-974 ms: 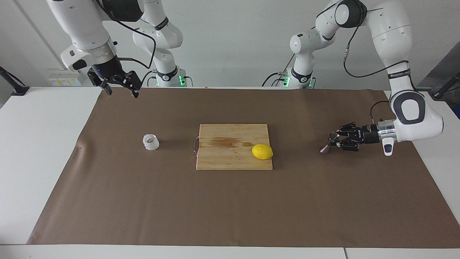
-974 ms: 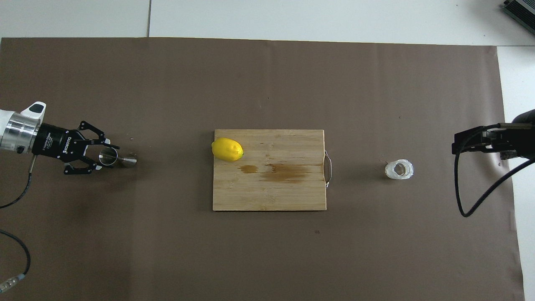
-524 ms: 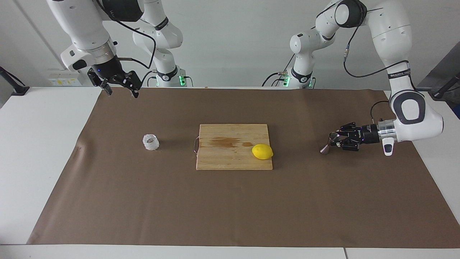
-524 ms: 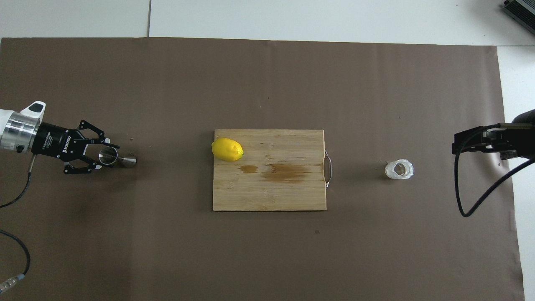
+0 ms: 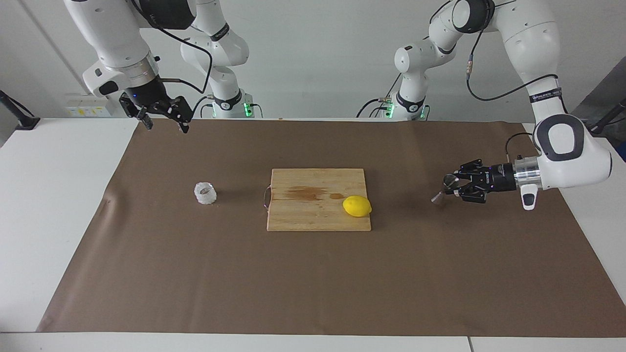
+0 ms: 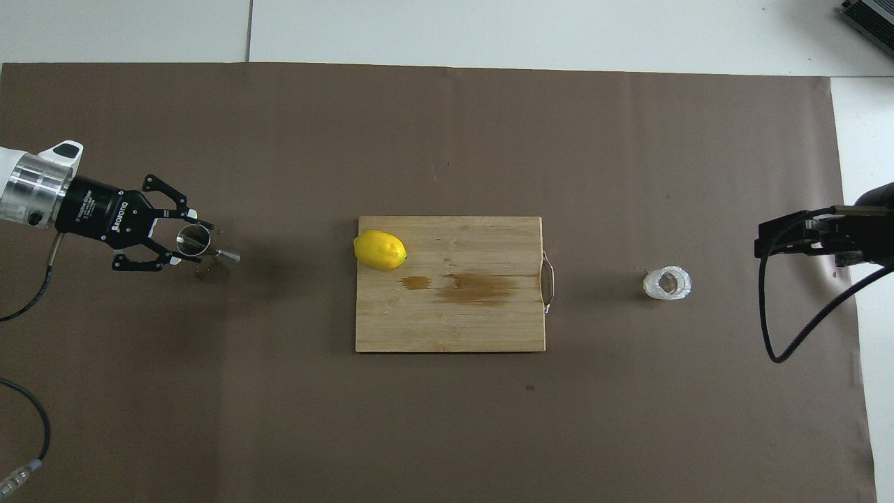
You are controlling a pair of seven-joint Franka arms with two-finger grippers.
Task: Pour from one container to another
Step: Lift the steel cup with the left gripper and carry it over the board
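Left claw [image 5: 454, 187] grips jigger [image 5: 444, 188]

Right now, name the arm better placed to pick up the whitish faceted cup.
Right. The right hand hangs open at the cup's end of the table; the left hand is shut on the steel hourglass jigger.

You have a wooden cutting board [image 5: 318, 199] lying flat at the middle of the brown paper sheet [image 5: 313, 283] that covers most of the white table [image 5: 44, 220]. A lemon [image 5: 357, 206] sits on the board at its corner toward the left arm's end. You can see a darker stain [image 6: 475, 288] across the board's middle, and a thin metal handle [image 6: 549, 281] on its edge toward the right arm's end.
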